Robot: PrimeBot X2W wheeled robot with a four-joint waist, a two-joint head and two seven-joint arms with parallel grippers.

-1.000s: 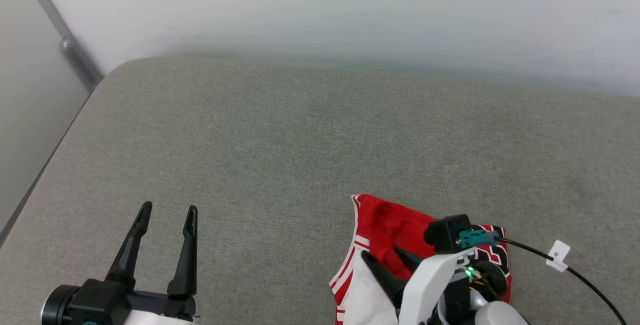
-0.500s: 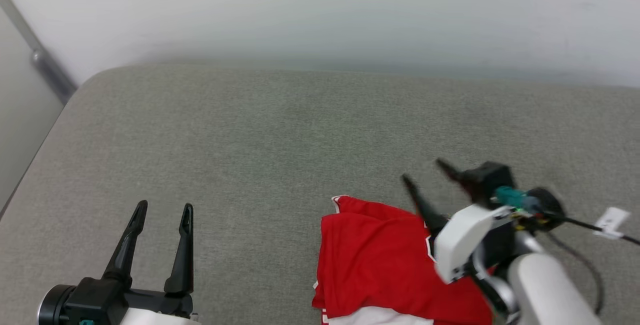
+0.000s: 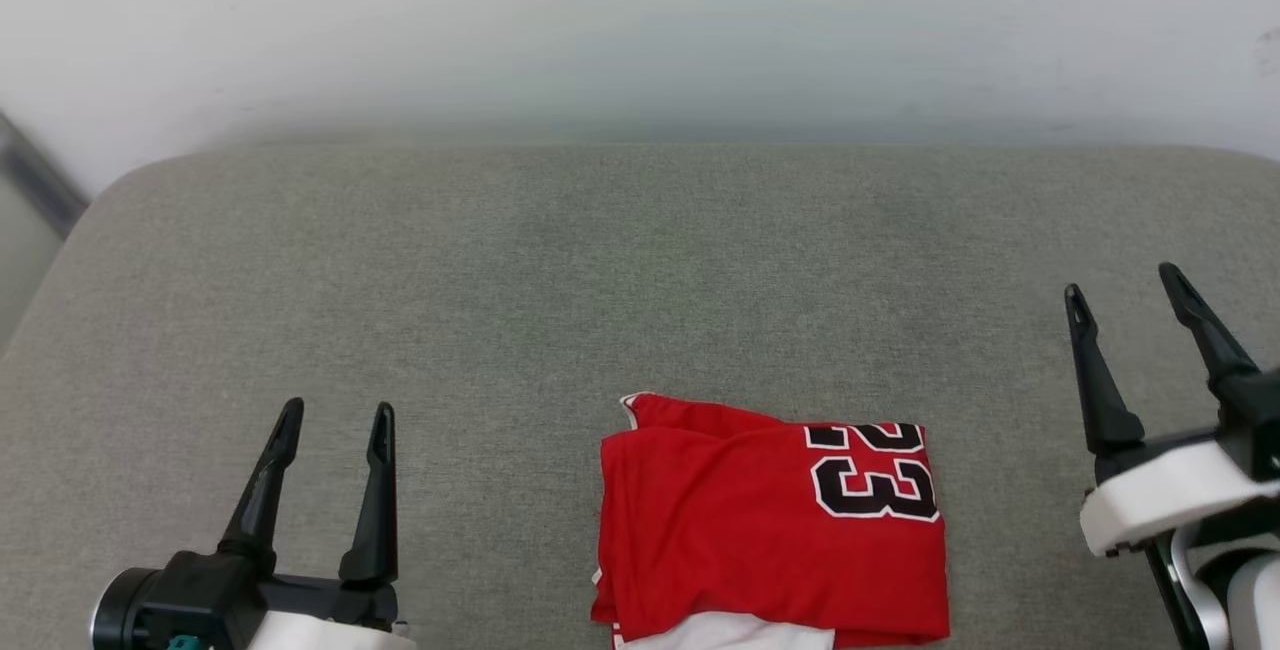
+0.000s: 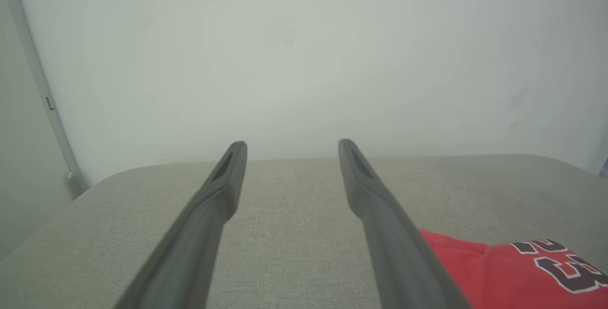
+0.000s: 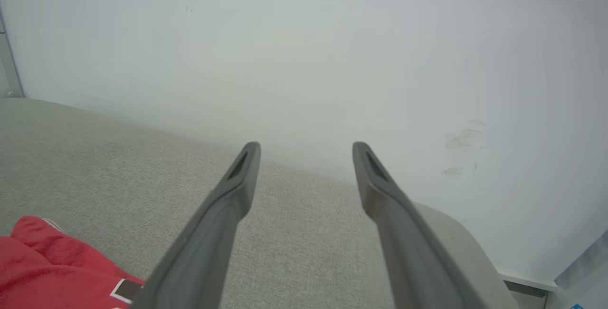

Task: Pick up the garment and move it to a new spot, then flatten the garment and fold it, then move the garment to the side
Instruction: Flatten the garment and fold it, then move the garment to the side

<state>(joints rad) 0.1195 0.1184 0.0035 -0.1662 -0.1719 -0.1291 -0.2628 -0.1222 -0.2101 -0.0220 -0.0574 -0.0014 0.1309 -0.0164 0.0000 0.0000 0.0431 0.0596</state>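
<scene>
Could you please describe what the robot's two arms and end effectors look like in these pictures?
The left end effector and the right end effector each carry two long, slim, dark fingers that taper to slotted tips. Each sits on a black mount, with a glossy white shell behind it. A small teal part shows at the left wrist.

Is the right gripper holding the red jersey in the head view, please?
No, the right gripper stands open and empty to the right of the folded red jersey, clear of it.
</scene>
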